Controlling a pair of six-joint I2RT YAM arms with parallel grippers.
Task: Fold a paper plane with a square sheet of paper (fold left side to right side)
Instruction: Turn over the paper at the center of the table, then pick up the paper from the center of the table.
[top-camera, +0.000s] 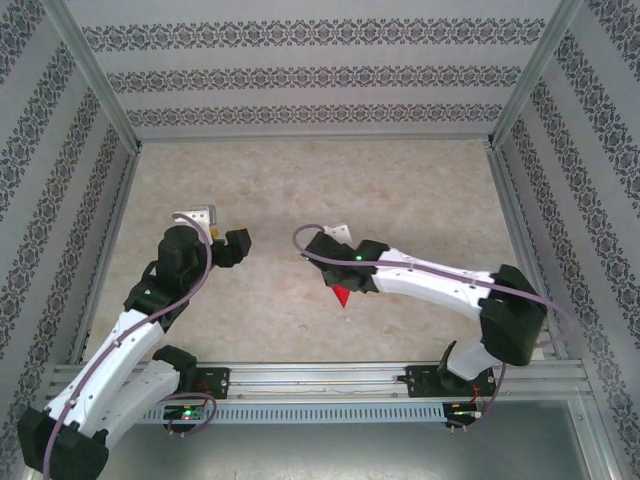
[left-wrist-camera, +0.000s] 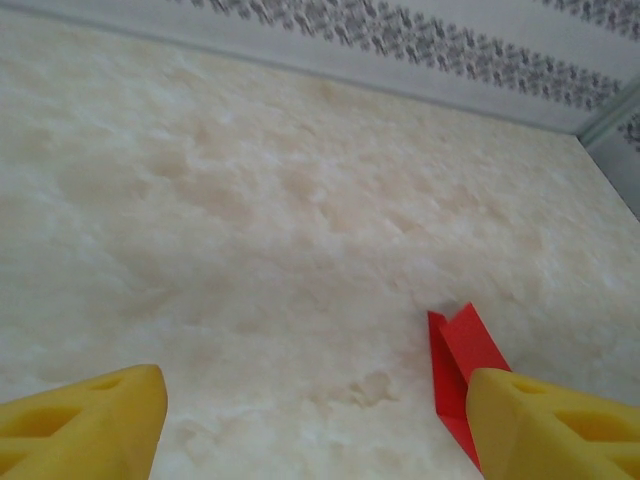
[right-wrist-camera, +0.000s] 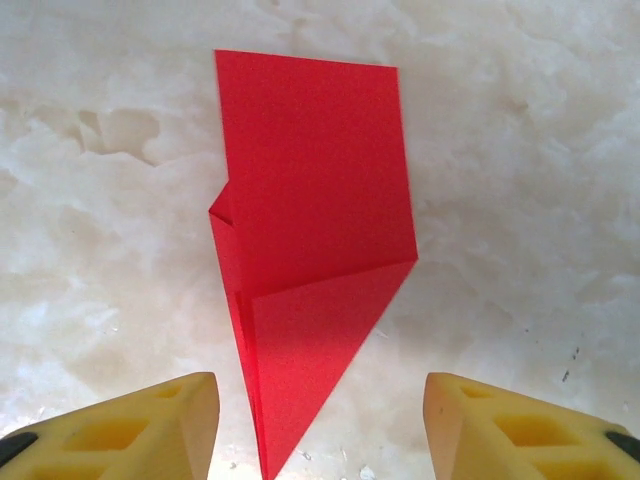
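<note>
- Lying flat on the table, mid-table under the right arm's wrist, the plane shows a narrow point, a wide end and visible creases.
- Judged: folding looks done or nearly done; can't tell if a last fold or press is left.
- Right gripper is open, jaws either side of the plane's point, not clamping it.
- Left gripper is open and empty, off to the plane's left.
- Hard to see: the arm covers most of the plane in the top view, a jaw hides part of it in the left wrist view, and the layers underneath are unreadable.
</note>
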